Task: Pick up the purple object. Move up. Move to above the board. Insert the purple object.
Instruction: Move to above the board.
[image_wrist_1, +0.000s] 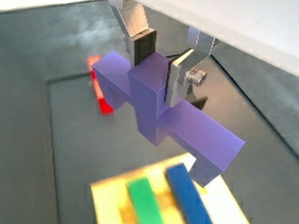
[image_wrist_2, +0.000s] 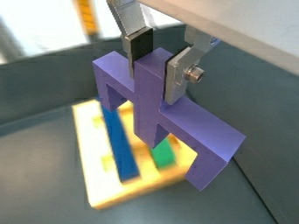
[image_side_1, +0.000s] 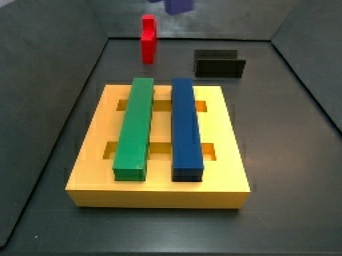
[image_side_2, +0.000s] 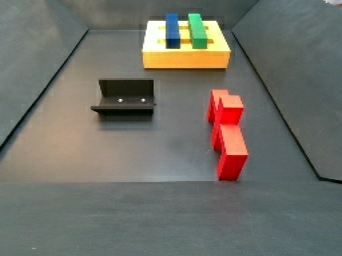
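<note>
My gripper (image_wrist_1: 162, 63) is shut on the purple object (image_wrist_1: 176, 122), with its silver fingers clamping the raised middle; both wrist views show this (image_wrist_2: 158, 61). The purple object (image_wrist_2: 193, 131) hangs in the air with its wide crosspiece level and its notches facing down. The yellow board (image_wrist_2: 93, 175) lies below it, bearing a long blue bar (image_wrist_2: 119, 144) and a long green bar (image_wrist_2: 166, 156). In a side view only the purple object's lower tip (image_side_1: 178, 5) shows, at the top edge, beyond the board (image_side_1: 160, 185).
A red upright block (image_side_1: 148, 38) stands behind the board; it also shows in a side view (image_side_2: 227, 135). The dark fixture (image_side_2: 124, 98) stands on the grey floor to one side. Dark walls enclose the floor.
</note>
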